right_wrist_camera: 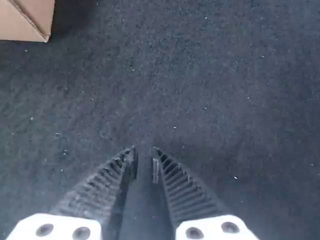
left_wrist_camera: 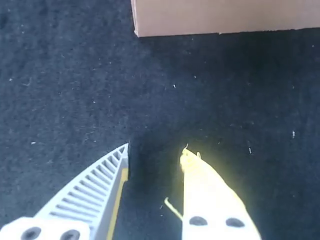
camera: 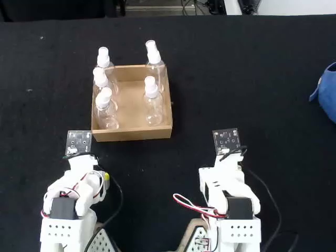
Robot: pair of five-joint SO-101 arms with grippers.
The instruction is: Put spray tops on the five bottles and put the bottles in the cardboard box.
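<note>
Ahead of left end effector [left_wrist_camera: 154,152], closed, and right end effector [right_wrist_camera: 143,155], nearly closed: cardboard box [camera: 131,133].

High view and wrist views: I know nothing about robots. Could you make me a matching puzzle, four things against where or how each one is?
Things:
1. cardboard box
2. bottles
3. blue object
4. left gripper

Descriptions:
A. at the right edge of the table
B. fingers shut over bare table
C. brown, open at the top
D. standing in the box, white spray tops on

Pairs: 1-C, 2-D, 3-A, 4-B.
</note>
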